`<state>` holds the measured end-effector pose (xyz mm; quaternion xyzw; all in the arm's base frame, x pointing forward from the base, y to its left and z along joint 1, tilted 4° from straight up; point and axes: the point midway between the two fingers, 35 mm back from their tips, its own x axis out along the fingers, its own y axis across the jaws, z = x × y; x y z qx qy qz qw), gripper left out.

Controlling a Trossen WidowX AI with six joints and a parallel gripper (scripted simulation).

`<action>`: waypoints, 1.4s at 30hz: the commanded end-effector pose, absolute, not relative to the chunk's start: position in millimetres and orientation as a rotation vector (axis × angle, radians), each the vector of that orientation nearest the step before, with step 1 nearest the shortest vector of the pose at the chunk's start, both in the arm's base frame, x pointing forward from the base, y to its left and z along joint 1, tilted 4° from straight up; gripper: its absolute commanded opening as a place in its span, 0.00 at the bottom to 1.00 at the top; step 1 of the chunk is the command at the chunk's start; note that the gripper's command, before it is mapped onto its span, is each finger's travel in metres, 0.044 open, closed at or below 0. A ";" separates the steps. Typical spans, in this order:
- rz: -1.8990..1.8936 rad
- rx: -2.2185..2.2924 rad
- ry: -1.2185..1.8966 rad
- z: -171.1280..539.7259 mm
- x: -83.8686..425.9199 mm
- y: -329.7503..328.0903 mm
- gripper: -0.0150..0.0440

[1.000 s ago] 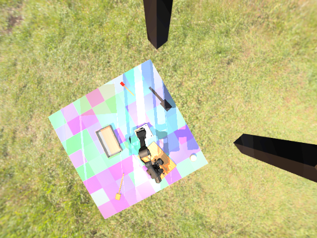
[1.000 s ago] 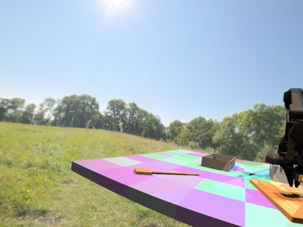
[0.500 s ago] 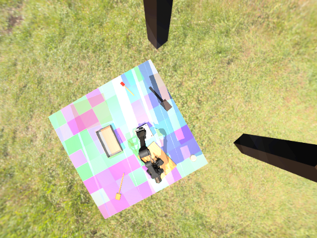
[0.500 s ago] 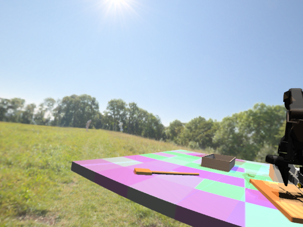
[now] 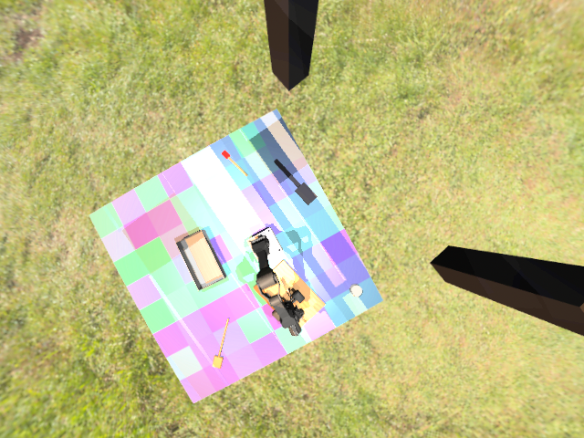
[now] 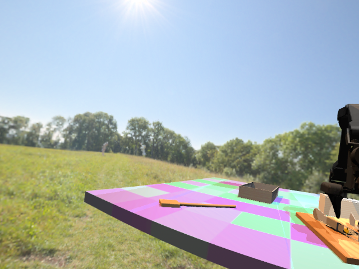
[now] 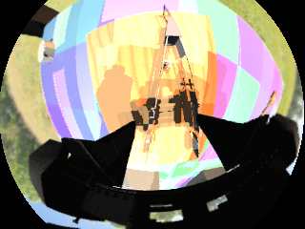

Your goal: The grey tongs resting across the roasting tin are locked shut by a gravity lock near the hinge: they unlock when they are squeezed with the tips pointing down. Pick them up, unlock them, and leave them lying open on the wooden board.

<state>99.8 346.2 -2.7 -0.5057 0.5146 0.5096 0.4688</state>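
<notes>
Spreading its fingers wide, the tool [image 7: 167,120] is left released above the wooden board [image 5: 315,301] [image 6: 323,237] [image 7: 107,40], presumably so that the grey tongs [image 7: 172,29] can spring apart unhindered. In the wrist view, the tongs are seen on the board, their hinge end at twelve o'clock and their arms splayed towards six, which suggests that the lock is undone. The roasting tin [image 5: 201,259] [image 6: 258,192], at about ten o'clock of the board from above, is no longer needed as a rest.

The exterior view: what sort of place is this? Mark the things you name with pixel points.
Probably an open grassy meadow in daylight: grass spreads around the table [image 5: 155,226] [image 6: 174,231], leafy trees [image 6: 95,127] line the far edge, and the sun [image 6: 138,1] shines in a blue sky.
</notes>
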 end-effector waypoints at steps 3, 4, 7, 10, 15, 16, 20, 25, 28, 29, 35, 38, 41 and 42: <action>1.270 -1.234 1.243 45.9 23.0 352.3 1.00; 1.270 -1.235 1.244 53.1 11.3 350.9 1.00; 1.271 -1.237 1.244 74.5 -22.7 343.8 1.00; 1.271 -1.237 1.245 79.4 -30.5 341.4 1.00; 1.271 -1.237 1.245 79.4 -30.5 341.4 1.00; 1.272 -1.238 1.245 81.9 -30.0 341.6 1.00; 1.274 -1.244 1.243 107.2 -25.8 341.8 1.00; 1.275 -1.249 1.241 124.5 -22.9 340.7 1.00; 1.275 -1.249 1.241 124.5 -22.9 340.7 1.00; 1.275 -1.249 1.241 124.5 -22.9 340.7 1.00; 1.275 -1.249 1.241 124.5 -22.9 340.7 1.00; 1.275 -1.249 1.241 124.5 -22.9 340.7 1.00; 1.275 -1.249 1.241 124.5 -22.9 340.7 1.00; 1.275 -1.249 1.241 124.5 -22.9 340.7 1.00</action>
